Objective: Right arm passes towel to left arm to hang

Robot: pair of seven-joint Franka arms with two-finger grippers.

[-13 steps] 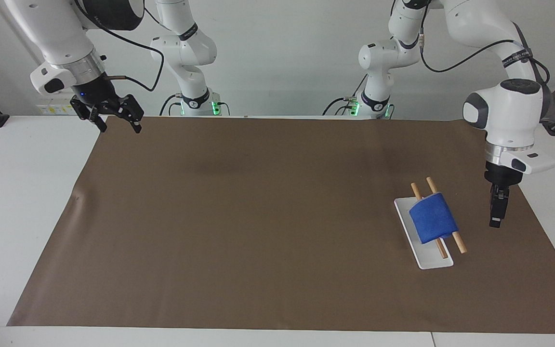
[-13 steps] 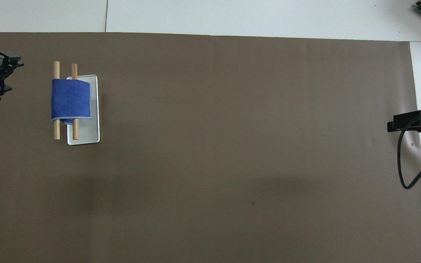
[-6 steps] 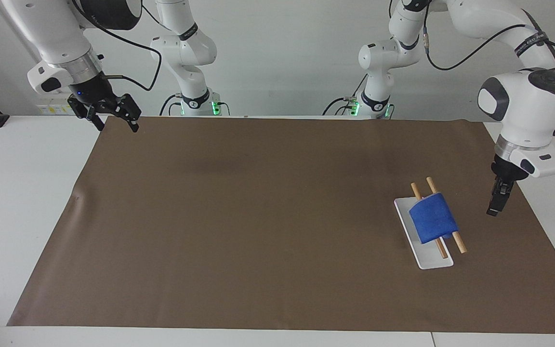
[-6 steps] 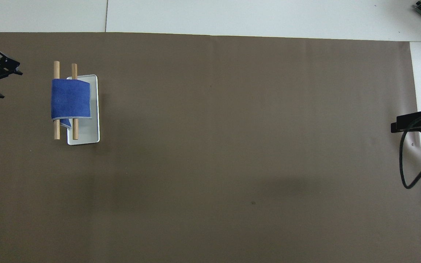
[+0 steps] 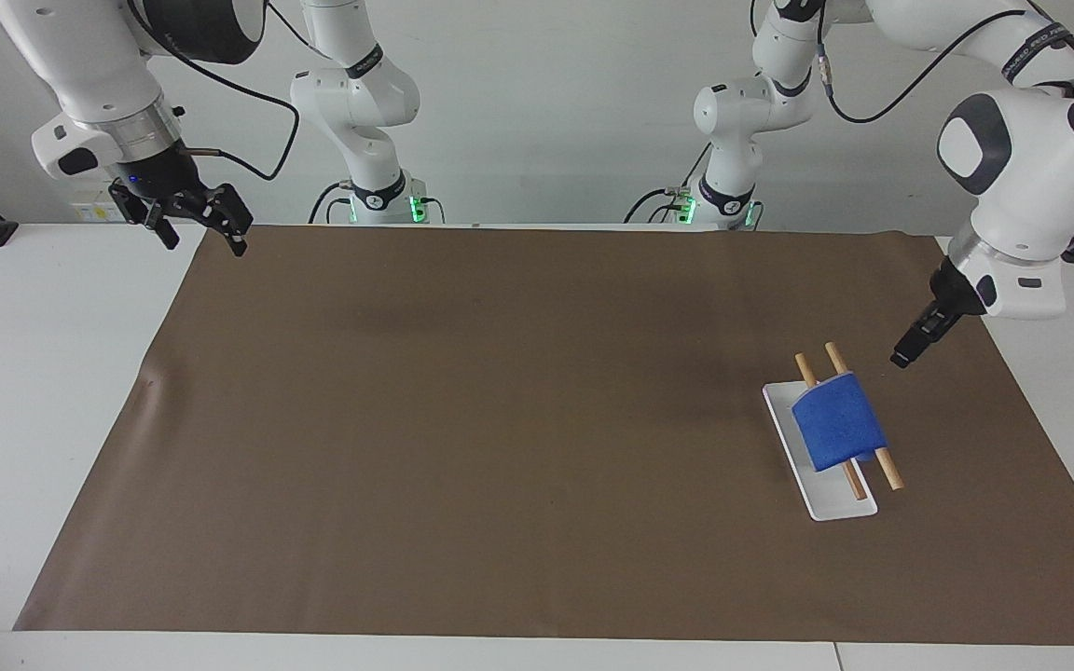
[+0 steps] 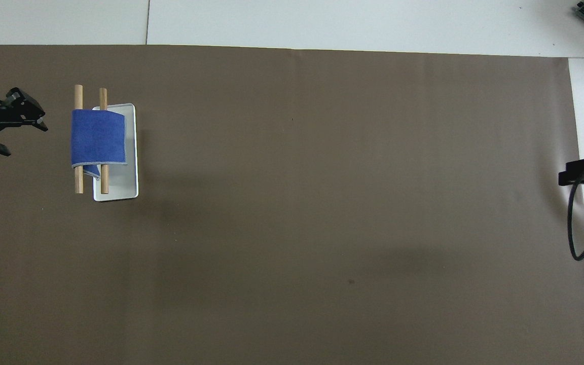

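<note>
The towel [image 5: 837, 420] hangs draped over two wooden rods [image 5: 885, 467] above a white tray [image 5: 833, 504], toward the left arm's end of the brown mat [image 5: 500, 419], just as it hung a second ago. The left gripper [image 5: 904, 355], empty with its fingers apart, has risen and tilted toward the rack, and now hangs over the mat beside it. The right gripper [image 5: 199, 231], open and empty, has drifted outward over the mat's corner at its own end.

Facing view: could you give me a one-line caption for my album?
Blue towel draped over a two-rod wooden rack, both robot arms raised clear and empty above the brown mat.
</note>
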